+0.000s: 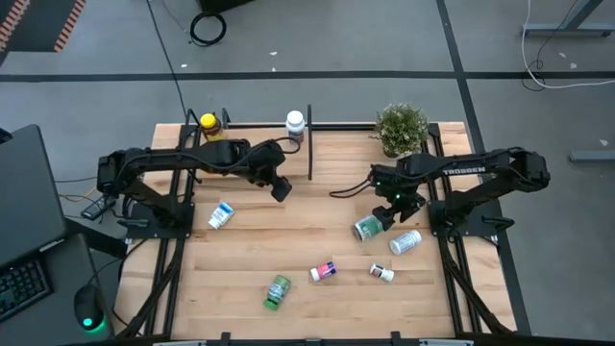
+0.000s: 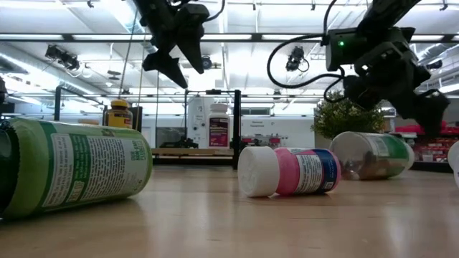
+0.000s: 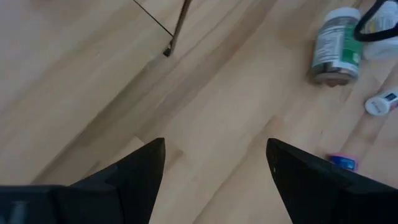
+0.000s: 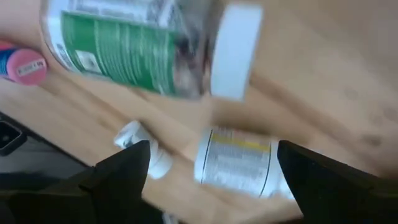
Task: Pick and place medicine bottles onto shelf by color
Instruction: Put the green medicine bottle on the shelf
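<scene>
Table (image 1: 317,192): pale plank top, both arms over it. Shelf (image 1: 252,125) runs along the far edge, black rod frame with upright posts; 2 bottles stand on it already, the amber yellow-capped bottle (image 1: 209,125) at its left end and a white bottle with a magenta label (image 1: 295,123) further right. Potted plant (image 1: 401,128) sits at the far right corner (not part of the task).

Left gripper (image 1: 280,187) hangs above the table just in front of the shelf, fingers spread and empty; its wrist view shows only bare wood between them.

Right gripper (image 1: 386,215) hovers over the clear bottle with a green label (image 1: 369,228), which lies on its side at the right of the table. Fingers apart, nothing held. A white bottle (image 1: 405,241) lies just beside it.

6 bottles lie loose on the table: those 2, a white and blue one (image 1: 221,215) at left, a green one (image 1: 278,290) near the front edge, a pink and blue one (image 1: 323,272) and a small white one (image 1: 382,273).

Risks, judged:
- The target lies on its round side; an off-centre close could roll it away or squirt it out.
- The neighbouring white bottle is close; a descending finger could knock it.
- Sorting by colour: the clear green-label bottle and the solid green one may get mismatched.
</scene>
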You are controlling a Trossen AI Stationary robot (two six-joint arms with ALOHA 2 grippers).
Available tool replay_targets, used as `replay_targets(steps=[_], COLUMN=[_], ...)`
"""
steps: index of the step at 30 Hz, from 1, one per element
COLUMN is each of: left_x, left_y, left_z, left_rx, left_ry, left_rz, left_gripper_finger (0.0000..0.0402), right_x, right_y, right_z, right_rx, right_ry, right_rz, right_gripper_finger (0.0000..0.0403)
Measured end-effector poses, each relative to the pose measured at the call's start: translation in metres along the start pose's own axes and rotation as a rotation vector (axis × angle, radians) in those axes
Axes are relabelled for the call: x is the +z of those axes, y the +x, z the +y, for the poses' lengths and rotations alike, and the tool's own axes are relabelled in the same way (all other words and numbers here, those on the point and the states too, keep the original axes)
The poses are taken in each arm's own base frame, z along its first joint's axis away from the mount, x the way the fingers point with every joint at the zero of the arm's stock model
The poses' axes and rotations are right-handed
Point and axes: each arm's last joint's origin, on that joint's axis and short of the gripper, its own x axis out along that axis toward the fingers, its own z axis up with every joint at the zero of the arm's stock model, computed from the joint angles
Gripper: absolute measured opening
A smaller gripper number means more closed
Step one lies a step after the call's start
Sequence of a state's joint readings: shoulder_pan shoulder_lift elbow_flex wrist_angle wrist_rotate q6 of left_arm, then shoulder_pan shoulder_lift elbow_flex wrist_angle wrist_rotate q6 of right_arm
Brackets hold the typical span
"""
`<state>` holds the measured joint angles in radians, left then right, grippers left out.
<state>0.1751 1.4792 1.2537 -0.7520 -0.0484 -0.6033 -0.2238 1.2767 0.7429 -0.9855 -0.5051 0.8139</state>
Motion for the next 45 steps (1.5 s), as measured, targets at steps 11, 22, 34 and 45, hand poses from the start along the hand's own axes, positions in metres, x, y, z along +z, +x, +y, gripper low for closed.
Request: replay_targets(steps=[11, 22, 34, 45], left_x=[-0.011, -0.015, -0.015, -0.015], left_y=[-0.001, -0.002, -0.002, -0.002], left_z=[-0.016, -0.021, -0.022, -0.021], left_rx=[0.002, -0.009, -0.036, -0.024], left_ry=[-0.106, -0.127, -0.132, -0.091], left_rz=[-0.013, -0.007, 0.019, 0.008], left_gripper_finger=[0.0286, 0.0286, 0.0286, 0.0286], right_x=[0.025, 0.041, 0.057, 0.042], right_y=[0.021, 0.023, -0.015, -0.019], right_z=[0.005, 0.02, 0.051, 0.048], right_rx=[0.055, 0.15, 0.199, 0.058], right_ry=[-0.097, -0.234, -0.37, -0.295], right_rz=[-0.027, -0.202, -0.437, -0.252], right_gripper_finger=[0.0357, 0.035, 0.0326, 0.0334])
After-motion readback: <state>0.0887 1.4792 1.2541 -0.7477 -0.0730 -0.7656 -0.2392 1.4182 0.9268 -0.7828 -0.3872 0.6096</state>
